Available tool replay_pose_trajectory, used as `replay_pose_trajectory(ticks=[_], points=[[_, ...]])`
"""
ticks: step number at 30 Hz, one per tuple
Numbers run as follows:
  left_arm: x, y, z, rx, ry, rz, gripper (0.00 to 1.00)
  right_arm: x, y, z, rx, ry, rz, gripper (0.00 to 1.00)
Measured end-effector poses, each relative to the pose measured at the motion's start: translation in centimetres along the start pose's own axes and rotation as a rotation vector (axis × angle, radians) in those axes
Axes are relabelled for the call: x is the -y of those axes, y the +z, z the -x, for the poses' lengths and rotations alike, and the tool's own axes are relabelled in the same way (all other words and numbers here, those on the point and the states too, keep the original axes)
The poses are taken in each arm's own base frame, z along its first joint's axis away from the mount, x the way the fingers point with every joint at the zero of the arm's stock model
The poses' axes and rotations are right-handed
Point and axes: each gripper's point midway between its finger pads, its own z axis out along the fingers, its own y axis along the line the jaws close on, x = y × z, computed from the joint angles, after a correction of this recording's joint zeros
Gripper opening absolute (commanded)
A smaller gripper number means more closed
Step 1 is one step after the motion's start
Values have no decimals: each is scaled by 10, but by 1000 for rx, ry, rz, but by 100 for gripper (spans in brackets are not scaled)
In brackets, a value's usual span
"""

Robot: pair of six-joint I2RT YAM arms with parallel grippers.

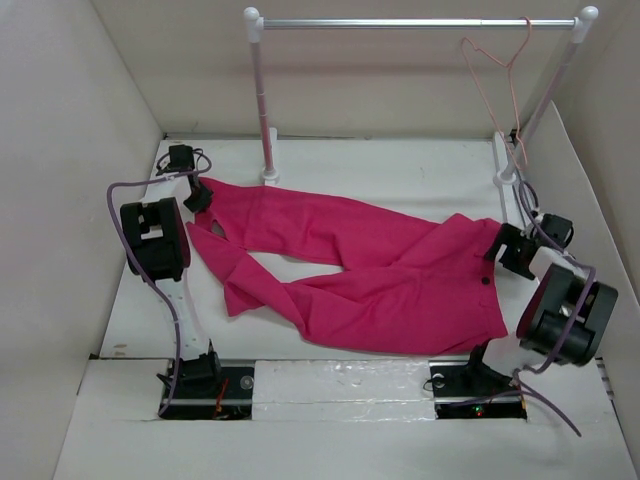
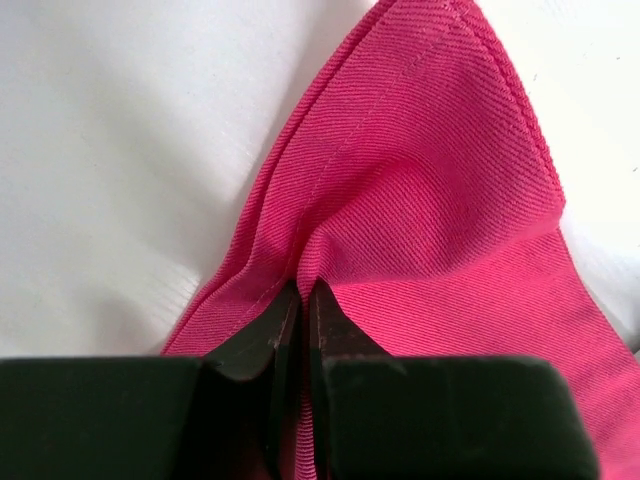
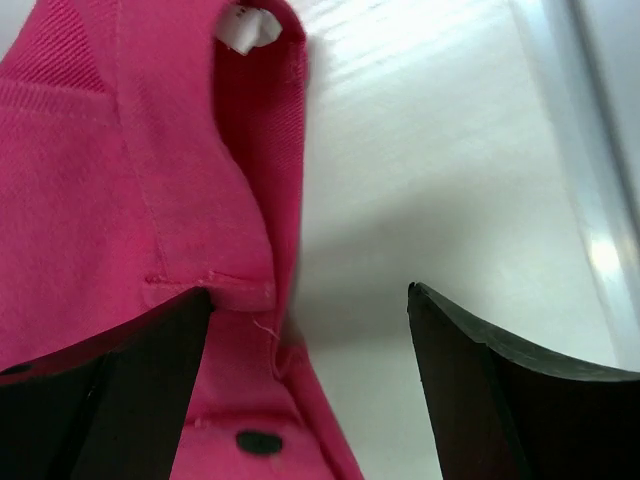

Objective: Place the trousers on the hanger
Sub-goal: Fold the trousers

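Top view, rail: the silver rail (image 1: 400,22) stands on white posts at the far side of the desk (image 1: 400,170).
Top view, hanger: the hanger (image 1: 497,70) hangs by its hook from the rail, close to the rail's right end.
Top view, trousers: the trousers (image 1: 370,270) lie spread flat on the desk on the near side of the rail. The two legs run toward the rail's left post and the waist lies toward its right post.
Top view, left tool: the left tool (image 1: 198,195) sits at a leg end, near the foot of the rail's left post.
Top view, right tool: the right tool (image 1: 505,250) sits at the waistband, near the foot of the rail's right post.
Left wrist view, left tool: the left tool (image 2: 303,295) is pinched tight on a raised fold of the trousers (image 2: 420,200), and the cloth puckers at the tips.
Right wrist view, right tool: the right tool (image 3: 310,292) is spread wide and grips nothing. One finger is over the trousers (image 3: 100,200), the other over bare desk (image 3: 430,150), and the waistband edge runs between them.
Right wrist view, details: a white label (image 3: 245,25) shows inside the waistband, and a dark button (image 3: 258,440) sits low on the cloth.
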Motion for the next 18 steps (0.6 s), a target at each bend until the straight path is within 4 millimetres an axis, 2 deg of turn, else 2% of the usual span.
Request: replay_pose_trajectory(ticks=[1,3,4,6,7,8,12,15,18], points=[[0,0,0,2,-4,-2,0,-2,9,-1,-18,2,30,85],[0,0,1,8,-13,-1,0,-8,18,14,19,-12,89,81],[0,-1,1,11,-19,0,0,-11,22,20,37,-13,113,60],[-2,-2,2,18,-26,12,0,-18,31,21,45,-3,164,34],[-3,-3,3,23,-28,18,0,-21,34,20,41,10,182,9],[-4,-5,4,27,-30,27,0,-23,36,21,48,17,196,0],[-12,-28,13,83,-47,60,0,-29,34,34,91,46,221,0],[-16,-64,32,178,-69,63,0,-26,24,48,126,52,187,0],[-17,-106,56,295,-106,49,0,-21,11,75,184,64,136,0]])
